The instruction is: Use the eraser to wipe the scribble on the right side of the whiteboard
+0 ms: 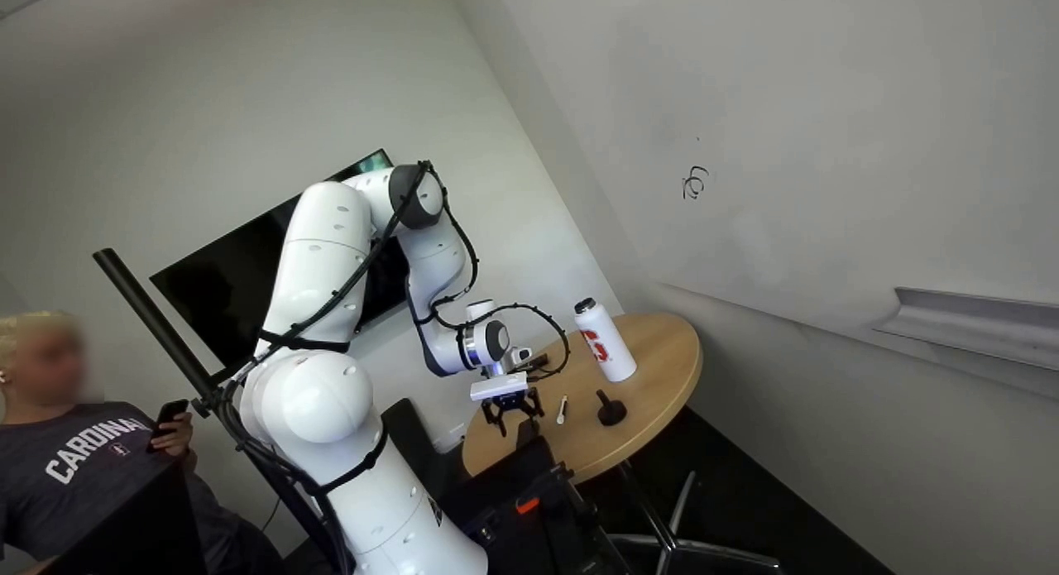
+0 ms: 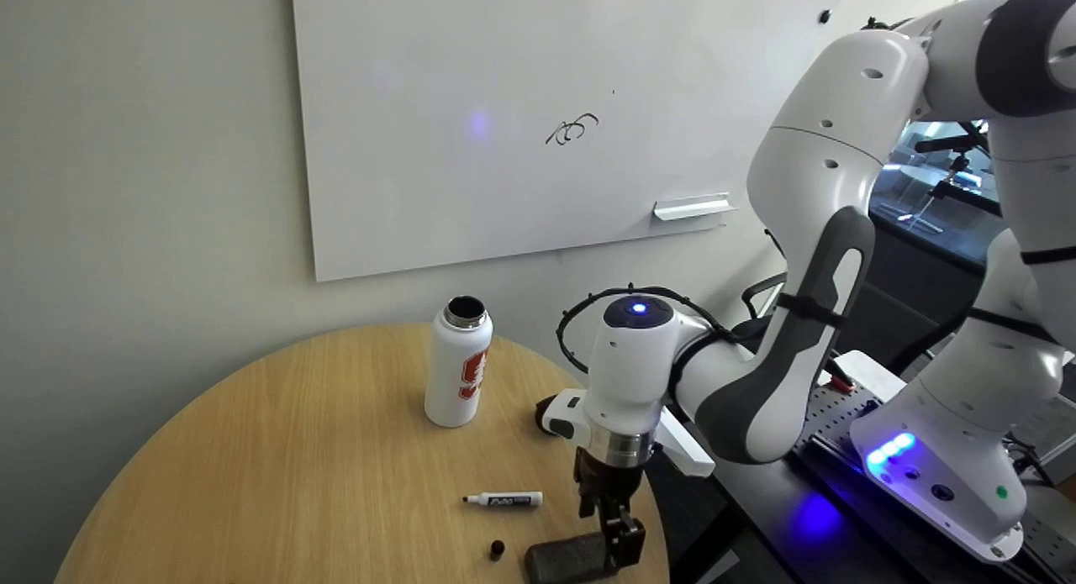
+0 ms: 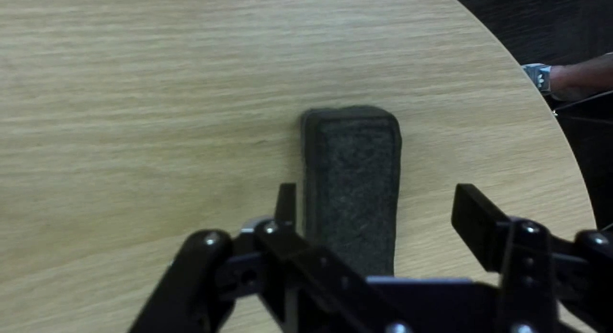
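The white bottle [image 2: 454,378] looks smoothly coated, with a band [image 2: 464,321] of bare, shiny metal at the neck. Under it, the tabletop [image 2: 277,449] is pale wood, straight-grained and satin. The marker [image 2: 504,500] near the bottle has a smooth plastic barrel. Farther from the bottle, the eraser [image 3: 359,189] shows a matt, rough, felt-like face. Above the bottle, the whiteboard [image 2: 403,172] is smooth and glossy. The arm [image 2: 828,139] wears smooth white shells with a soft shine; the black hand [image 3: 376,206] carries shiny metal screws [image 3: 212,238].

In an exterior view, can see the bottle [image 2: 452,378] behind the marker [image 2: 504,499] on the table [image 2: 277,458], the eraser [image 2: 561,560] front-right of the marker — the whiteboard [image 2: 471,172] behind everything.
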`<action>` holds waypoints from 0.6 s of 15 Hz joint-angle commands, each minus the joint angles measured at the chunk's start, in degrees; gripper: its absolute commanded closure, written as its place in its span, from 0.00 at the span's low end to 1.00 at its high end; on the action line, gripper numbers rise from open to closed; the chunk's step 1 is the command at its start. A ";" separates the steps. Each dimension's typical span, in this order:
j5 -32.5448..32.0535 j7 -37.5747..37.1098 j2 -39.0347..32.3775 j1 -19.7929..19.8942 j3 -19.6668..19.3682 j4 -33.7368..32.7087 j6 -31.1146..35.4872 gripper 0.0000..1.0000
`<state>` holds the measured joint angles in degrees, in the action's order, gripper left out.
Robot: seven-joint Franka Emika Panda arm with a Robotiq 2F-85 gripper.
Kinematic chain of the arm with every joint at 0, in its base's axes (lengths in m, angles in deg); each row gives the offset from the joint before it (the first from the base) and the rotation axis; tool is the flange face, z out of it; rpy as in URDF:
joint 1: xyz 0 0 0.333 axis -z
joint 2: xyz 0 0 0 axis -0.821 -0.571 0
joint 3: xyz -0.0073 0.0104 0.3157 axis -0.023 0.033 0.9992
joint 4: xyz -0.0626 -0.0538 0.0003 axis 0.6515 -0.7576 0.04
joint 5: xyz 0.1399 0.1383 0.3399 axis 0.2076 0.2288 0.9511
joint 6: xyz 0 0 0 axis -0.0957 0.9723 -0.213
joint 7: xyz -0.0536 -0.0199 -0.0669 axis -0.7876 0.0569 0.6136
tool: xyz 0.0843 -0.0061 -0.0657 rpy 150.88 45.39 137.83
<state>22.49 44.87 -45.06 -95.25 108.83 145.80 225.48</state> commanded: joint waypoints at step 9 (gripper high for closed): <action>0.84 -0.05 15.62 0.60 1.91 8.57 2.63 0.00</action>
<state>22.49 44.87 -39.03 -95.24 109.84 147.85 226.46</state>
